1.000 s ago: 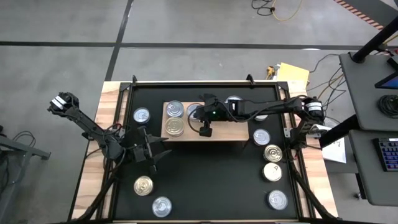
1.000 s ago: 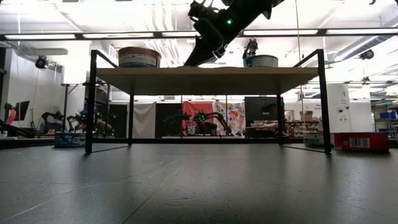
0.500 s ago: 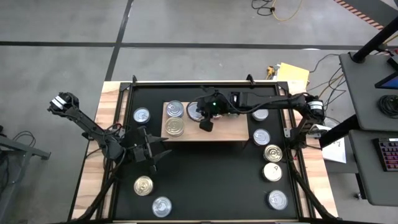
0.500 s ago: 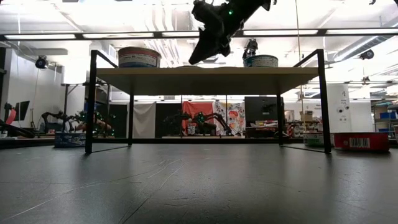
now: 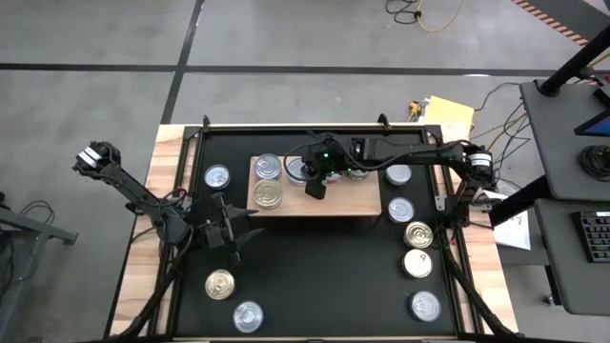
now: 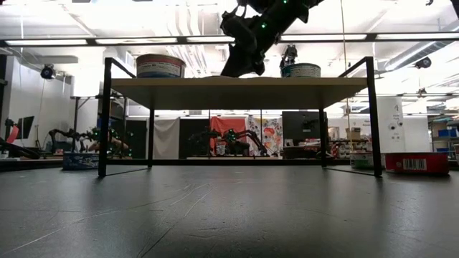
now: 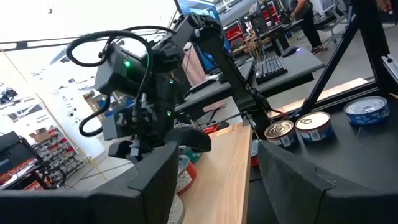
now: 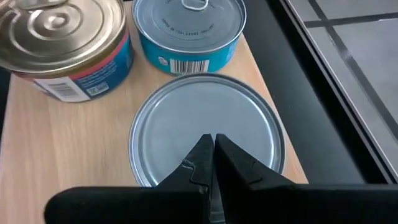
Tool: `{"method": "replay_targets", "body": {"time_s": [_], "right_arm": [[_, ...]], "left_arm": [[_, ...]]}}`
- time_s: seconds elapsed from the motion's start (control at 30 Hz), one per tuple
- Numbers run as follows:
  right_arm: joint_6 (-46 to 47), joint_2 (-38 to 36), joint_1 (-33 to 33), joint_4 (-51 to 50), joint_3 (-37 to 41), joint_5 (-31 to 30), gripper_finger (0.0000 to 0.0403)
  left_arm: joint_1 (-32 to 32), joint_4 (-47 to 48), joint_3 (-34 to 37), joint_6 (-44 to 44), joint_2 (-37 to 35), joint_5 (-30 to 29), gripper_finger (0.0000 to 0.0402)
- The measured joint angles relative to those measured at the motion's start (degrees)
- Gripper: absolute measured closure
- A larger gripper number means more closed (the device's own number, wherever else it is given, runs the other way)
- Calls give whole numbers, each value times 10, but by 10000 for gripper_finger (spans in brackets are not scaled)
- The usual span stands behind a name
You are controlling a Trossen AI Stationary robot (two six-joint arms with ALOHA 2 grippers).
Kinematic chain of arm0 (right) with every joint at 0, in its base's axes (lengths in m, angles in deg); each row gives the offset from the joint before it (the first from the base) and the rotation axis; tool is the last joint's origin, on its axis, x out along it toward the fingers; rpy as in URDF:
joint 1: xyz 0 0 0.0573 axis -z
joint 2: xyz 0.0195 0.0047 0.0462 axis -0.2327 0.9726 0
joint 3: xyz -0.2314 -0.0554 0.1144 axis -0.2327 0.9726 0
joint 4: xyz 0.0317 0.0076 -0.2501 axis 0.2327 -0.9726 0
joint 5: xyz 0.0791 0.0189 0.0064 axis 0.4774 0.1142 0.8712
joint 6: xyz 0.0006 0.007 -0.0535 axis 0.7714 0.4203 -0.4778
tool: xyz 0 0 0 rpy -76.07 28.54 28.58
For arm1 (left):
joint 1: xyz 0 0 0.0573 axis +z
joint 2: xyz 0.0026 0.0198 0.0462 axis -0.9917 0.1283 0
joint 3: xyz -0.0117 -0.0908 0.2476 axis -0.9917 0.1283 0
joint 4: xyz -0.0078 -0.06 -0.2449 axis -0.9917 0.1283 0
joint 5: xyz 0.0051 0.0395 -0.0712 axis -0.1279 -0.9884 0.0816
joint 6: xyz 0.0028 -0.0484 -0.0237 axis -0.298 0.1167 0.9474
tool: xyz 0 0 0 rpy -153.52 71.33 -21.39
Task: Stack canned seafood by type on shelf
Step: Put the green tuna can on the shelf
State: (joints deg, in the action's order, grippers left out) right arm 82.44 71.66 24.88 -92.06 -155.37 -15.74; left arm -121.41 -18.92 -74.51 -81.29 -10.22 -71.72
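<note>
The light-wood shelf stands mid-table on black legs. It carries a gold-lidded can with a red and blue label, a blue can with a pull tab, and a plain silver-lidded can. My right gripper is shut, reaching in from the table's right and slanting down over the silver can's lid; in the low view it hides that can. Another can sits farther right on the shelf. My left gripper waits open near the shelf's left front corner, holding nothing. My right gripper's shut fingertips stand over the near part of the silver can's lid. I cannot tell whether they touch it. The can sits flat on the shelf.
Loose cans lie on the black mat: one at the left, two at the near left, and several along the right. The mat's middle in front of the shelf holds nothing.
My right gripper has drawn a little toward the table's far edge over the shelf and rolled about its own axis, staying shut. The cans on the shelf have kept their places.
</note>
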Motion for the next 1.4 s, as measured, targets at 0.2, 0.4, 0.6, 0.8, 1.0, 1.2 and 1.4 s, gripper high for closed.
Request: {"method": "replay_targets", "body": {"time_s": [0.2,0.4,0.6,0.8,1.0,1.2,1.4], "right_arm": [[-3,12,0,10,-2,0,394],[-6,13,2,18,-2,-1,394],[-12,14,2,25,-1,-1,394],[-27,15,2,35,0,-5,394],[-33,9,2,40,0,-5,394],[-29,-6,1,-4,-20,-5,394],[-3,-33,-3,-62,-22,-12,394]], "left_arm": [[0,0,0,0,0,0,198],[1,0,0,0,0,0,198],[1,0,0,0,0,0,198],[1,0,0,0,0,0,198],[1,0,0,0,0,0,198],[1,0,0,1,0,0,198],[1,0,0,19,0,0,198]]}}
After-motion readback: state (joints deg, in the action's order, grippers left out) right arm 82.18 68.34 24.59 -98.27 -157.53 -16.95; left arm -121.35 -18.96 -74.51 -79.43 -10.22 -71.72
